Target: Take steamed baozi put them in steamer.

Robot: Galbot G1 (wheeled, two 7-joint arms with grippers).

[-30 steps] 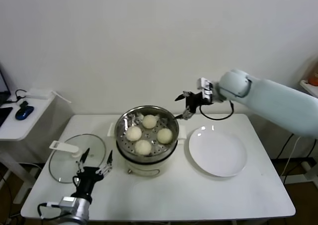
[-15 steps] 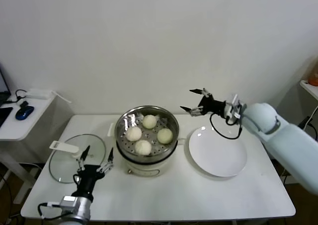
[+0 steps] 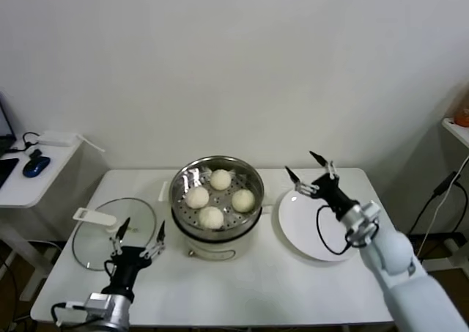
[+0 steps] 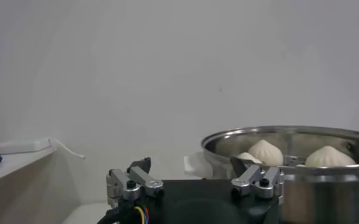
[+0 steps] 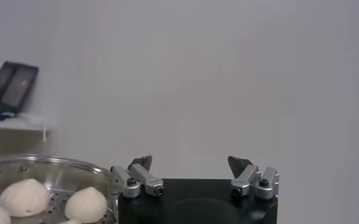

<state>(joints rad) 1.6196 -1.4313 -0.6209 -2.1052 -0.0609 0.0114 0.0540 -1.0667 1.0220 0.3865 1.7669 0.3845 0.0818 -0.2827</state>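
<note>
The steamer (image 3: 217, 226) is a shiny steel pot on a white base at the table's middle. Several cream-white baozi (image 3: 211, 216) lie on its perforated tray. My right gripper (image 3: 308, 171) is open and empty, above the far edge of the white plate (image 3: 322, 237), to the right of the steamer. My left gripper (image 3: 139, 231) is open and empty, well above the table's front left, to the left of the steamer. The left wrist view shows the steamer rim (image 4: 289, 135) with baozi (image 4: 264, 150) inside. The right wrist view shows baozi (image 5: 86, 202) in the pot.
A round glass lid (image 3: 95, 248) with a white handle lies at the table's left. A side table (image 3: 26, 182) with a blue mouse stands farther left. The wall runs close behind the table.
My right arm has swung from above the steamer's far right side to the right, over the plate, empty. The left gripper has stayed in place.
</note>
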